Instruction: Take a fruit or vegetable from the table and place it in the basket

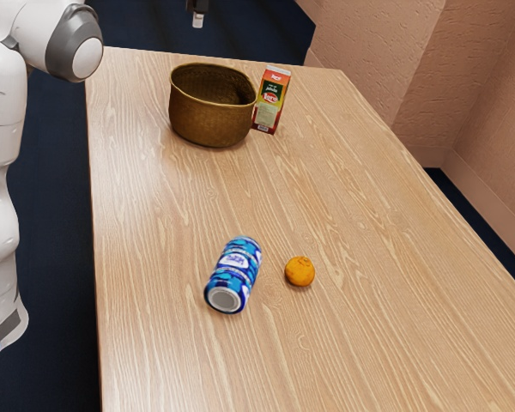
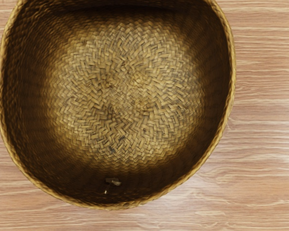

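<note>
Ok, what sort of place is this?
Probably a plain indoor room, perhaps in a home: textured pinkish walls, a dark blue floor and a wood-grain table with a woven basket on it.

A woven basket (image 2: 232, 86) opens toward the camera, its rounded rim golden brown and finely braided. Inside, the walls are deep brown and shadowed, while the floor (image 2: 130, 91) is pale straw in a herringbone-like weave with dark flecks. A small brown bit (image 2: 113, 182), too unclear to name, shows against the inner wall. Around the basket lies a wood-grained table (image 2: 265, 72) with a soft sheen.
</note>
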